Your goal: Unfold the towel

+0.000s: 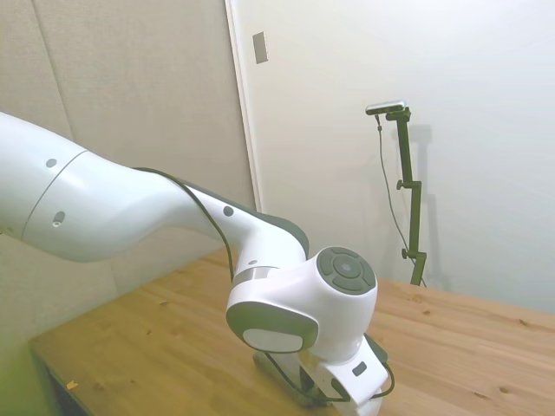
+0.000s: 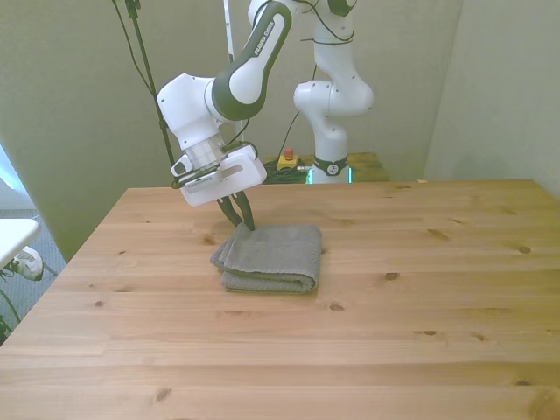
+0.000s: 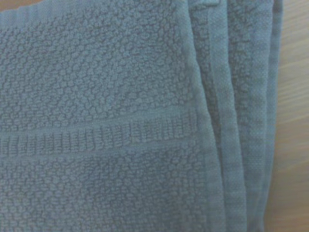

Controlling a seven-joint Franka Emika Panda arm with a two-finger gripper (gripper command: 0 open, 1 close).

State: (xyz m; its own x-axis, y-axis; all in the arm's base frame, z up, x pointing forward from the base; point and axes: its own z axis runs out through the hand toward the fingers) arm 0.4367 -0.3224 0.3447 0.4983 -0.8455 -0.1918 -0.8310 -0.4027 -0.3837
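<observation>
The grey towel [image 2: 269,256] lies folded on the wooden table [image 2: 420,297], left of the middle in the front view, with its layered edges toward that view's left. My gripper [image 2: 248,225] reaches down onto the towel's far left corner, and its dark fingers [image 2: 236,210] are drawn together at the cloth's edge. The towel still rests flat. From the wrist camera, the terry cloth [image 3: 106,121] fills the picture from close by, with stacked folded edges [image 3: 236,121] along one side. In the side view the arm [image 1: 295,303] blocks the towel and the fingers.
My own white robot base [image 2: 332,105] stands behind the table's far edge. Bare wood lies on the front view's right and toward the near edge. A white object [image 2: 17,241] sits off the table at the front view's left.
</observation>
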